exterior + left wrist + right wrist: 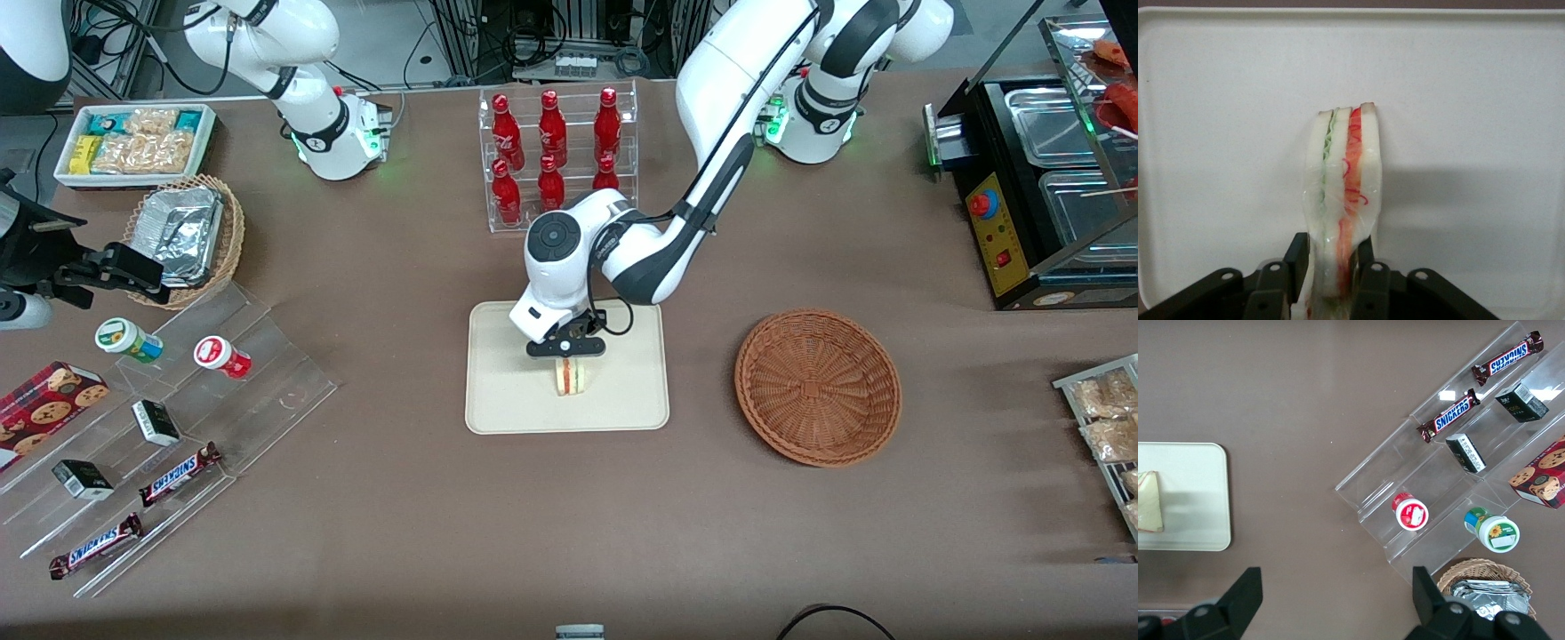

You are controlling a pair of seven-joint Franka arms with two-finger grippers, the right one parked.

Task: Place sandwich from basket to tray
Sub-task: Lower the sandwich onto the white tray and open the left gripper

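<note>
the working arm's gripper (566, 354) is down over the cream tray (498, 400), its two black fingers (1298, 261) pinched on the sandwich (571, 376), one finger pressed to each bread face. the sandwich stands on edge on the tray, cut side showing pale bread with green, pink and red filling; seen from the wrist camera, the sandwich (1343, 200) rises upright from between the fingers and the gripper (1330, 270) clamps its near end, with the tray (1485, 87) filling the background under it. whether the wedge's lower edge rests fully on the tray surface or sits just above it cannot be told from these views. from the parked arm's camera one corner of the sandwich (1149, 501) shows on the tray (1198, 500).

the round reddish-brown basket (818, 387) sits on the brown tablecloth beside the tray, toward the working arm's end of the table, well apart from it, with nothing in it. farther from the front camera than the tray stands a clear rack of red bottles (556, 151). toward the parked arm's end of the table lie a clear stepped display (160, 444) carrying two chocolate bars (178, 476), small dark boxes and two round tubs, a box of cookies (44, 404), a lighter wicker basket of foil trays (187, 236) and a white tub of snack packets (138, 142).
</note>
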